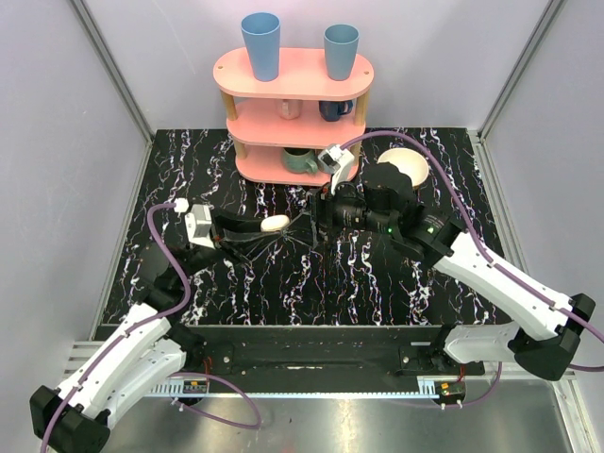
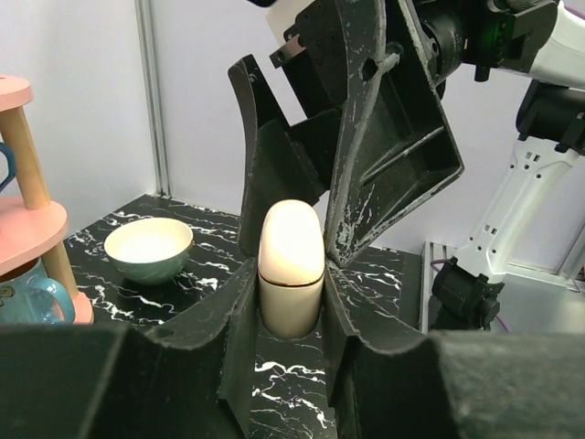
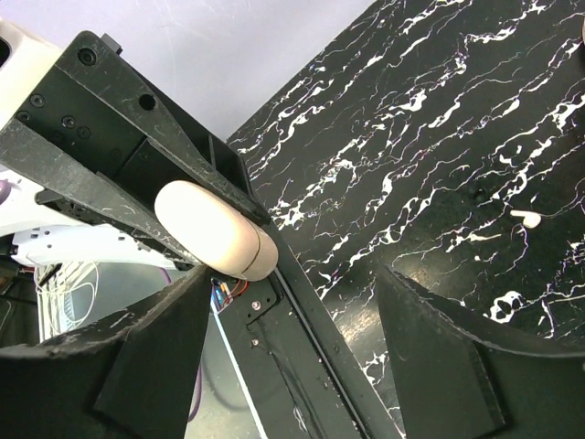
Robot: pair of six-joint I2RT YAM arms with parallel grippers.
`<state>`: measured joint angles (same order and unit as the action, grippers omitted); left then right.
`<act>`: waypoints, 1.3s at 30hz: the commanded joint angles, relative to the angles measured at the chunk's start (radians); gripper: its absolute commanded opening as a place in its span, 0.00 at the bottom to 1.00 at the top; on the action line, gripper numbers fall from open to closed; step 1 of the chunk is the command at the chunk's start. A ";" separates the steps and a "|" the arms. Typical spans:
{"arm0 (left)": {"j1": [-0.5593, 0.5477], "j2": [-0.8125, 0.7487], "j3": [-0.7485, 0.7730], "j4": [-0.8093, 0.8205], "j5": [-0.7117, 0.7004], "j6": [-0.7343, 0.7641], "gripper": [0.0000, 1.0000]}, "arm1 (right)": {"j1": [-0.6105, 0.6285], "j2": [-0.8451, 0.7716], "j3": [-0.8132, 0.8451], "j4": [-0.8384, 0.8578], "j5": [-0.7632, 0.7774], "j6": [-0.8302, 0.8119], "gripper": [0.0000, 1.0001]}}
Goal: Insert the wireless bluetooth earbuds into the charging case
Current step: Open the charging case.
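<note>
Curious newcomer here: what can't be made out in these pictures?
- Inside the small cream-white plastic charging case: left wrist view, lid shut.
- Second earbud: in no view; right wrist shows one tiny off-white earbud.
- Top view: that bud too small among the black marbled table's white veins.

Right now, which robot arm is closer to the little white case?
Left. Its end effector is shut on the charging case. The right end effector is open close beside it, holding nothing.
</note>
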<state>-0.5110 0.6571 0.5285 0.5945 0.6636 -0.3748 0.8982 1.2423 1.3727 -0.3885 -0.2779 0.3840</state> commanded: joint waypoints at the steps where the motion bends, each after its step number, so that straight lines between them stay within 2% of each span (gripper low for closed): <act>1: -0.001 0.001 0.024 0.106 0.089 -0.039 0.00 | -0.002 -0.003 0.046 0.007 0.029 -0.036 0.78; 10: -0.001 -0.031 -0.004 0.149 0.183 -0.013 0.00 | -0.002 -0.023 0.019 0.054 0.078 -0.005 0.79; 21: -0.001 -0.097 -0.027 0.051 0.225 0.100 0.00 | -0.004 -0.024 0.017 0.112 0.057 0.035 0.81; 28: -0.001 -0.103 -0.033 0.037 0.246 0.103 0.00 | -0.004 -0.015 0.016 0.142 0.057 0.049 0.81; 33: -0.001 -0.117 -0.042 0.036 0.222 0.106 0.00 | -0.004 -0.015 0.016 0.146 0.039 0.052 0.82; 39: -0.001 -0.143 -0.068 0.002 0.102 0.131 0.00 | -0.002 -0.032 0.011 0.172 0.020 0.053 0.83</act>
<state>-0.5106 0.5339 0.4782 0.5770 0.8398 -0.2729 0.9012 1.2308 1.3800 -0.2859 -0.2550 0.4278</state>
